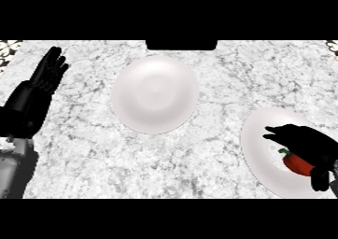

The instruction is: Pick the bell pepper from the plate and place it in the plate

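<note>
A red bell pepper (298, 165) with a green stem lies on the white plate (261, 149) at the right edge of the counter. My right hand (311, 144) is over it, fingers still open and reaching out past the pepper, with much of it showing between fingers and thumb. A second white plate (154, 94) with nothing on it sits at the middle of the counter, toward the back. My left hand (41, 81) rests open at the left edge, fingers straight and pointing up.
The counter top (199, 168) is white and grey marble. A dark block (181, 45) sits at the back edge behind the middle plate. Patterned floor shows in the far corners.
</note>
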Controlling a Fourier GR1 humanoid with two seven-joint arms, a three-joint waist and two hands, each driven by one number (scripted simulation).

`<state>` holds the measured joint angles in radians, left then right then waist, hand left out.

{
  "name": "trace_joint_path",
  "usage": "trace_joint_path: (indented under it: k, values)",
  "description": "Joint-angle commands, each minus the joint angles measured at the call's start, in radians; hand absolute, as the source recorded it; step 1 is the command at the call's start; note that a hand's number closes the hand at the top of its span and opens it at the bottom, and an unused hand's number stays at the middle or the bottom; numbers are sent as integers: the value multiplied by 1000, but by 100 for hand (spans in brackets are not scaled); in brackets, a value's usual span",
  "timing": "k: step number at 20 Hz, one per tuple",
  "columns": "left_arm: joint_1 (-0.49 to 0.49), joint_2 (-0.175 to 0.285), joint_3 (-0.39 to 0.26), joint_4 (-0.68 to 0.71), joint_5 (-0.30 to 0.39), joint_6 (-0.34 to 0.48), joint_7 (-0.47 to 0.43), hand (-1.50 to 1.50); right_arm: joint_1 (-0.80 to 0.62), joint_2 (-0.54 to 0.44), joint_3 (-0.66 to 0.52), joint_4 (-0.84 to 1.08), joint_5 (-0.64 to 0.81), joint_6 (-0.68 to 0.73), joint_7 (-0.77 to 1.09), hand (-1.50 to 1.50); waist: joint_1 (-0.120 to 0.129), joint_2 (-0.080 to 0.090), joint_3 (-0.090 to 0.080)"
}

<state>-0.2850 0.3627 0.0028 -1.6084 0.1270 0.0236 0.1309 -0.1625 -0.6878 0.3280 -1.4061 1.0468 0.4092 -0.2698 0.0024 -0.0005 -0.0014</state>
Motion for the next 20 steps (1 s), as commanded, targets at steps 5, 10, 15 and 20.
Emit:
trace_joint_path:
  k: [5, 10, 15, 20]
  values:
    - [34, -30, -9, -51, -18, 6, 17, 0, -30, 99, -57, 69, 18, -272, -112, 150, 5, 1, 2]
    - [-46, -34, -31, -1, -3, -50, -33, 0, -369, 115, -126, 287, -24, -197, -197, 150, 104, 37, 6]
    - [-83, -44, -56, -9, 4, -73, -34, 0, -532, 98, -191, 388, -65, -199, -260, 150, 201, 82, 10]
    - [-105, -60, -75, 5, -2, -73, -30, 0, -663, 83, -251, 523, -128, -211, -409, 150, 201, 83, 10]
